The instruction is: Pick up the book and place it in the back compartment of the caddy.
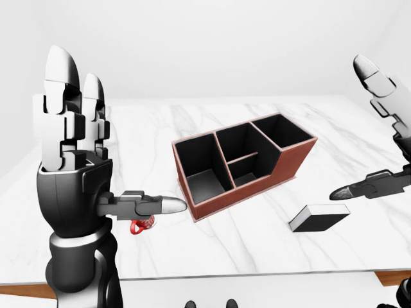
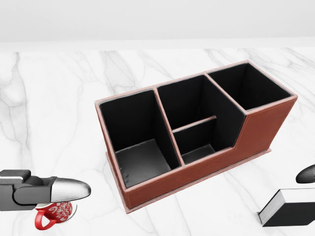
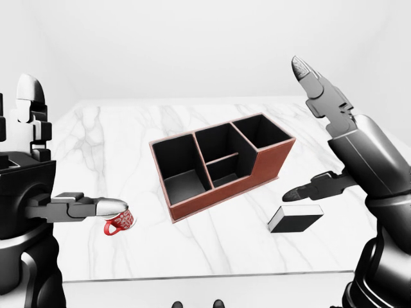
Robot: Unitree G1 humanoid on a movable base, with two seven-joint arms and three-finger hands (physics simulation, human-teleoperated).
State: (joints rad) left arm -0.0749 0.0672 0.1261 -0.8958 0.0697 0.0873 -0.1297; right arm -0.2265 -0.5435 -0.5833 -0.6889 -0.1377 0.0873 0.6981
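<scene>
The book (image 3: 295, 219), black with white page edges, stands on edge on the marble table to the right of the caddy (image 3: 221, 163). The caddy is brown with black insides, and its tall end compartment (image 2: 248, 86) is at the upper right in the head view. My right hand (image 3: 297, 131) is open. Its fingers (image 3: 314, 83) point up, and its thumb (image 3: 311, 189) hovers just above the book without touching it. My left hand (image 1: 119, 138) is raised at the left, open and holding nothing, with its thumb pointing right.
A small red mug (image 3: 119, 222) with white marks stands to the left of the caddy, under my left thumb (image 2: 69, 189). The table (image 3: 192, 250) ends at a near edge along the bottom of the eye views. White walls surround it.
</scene>
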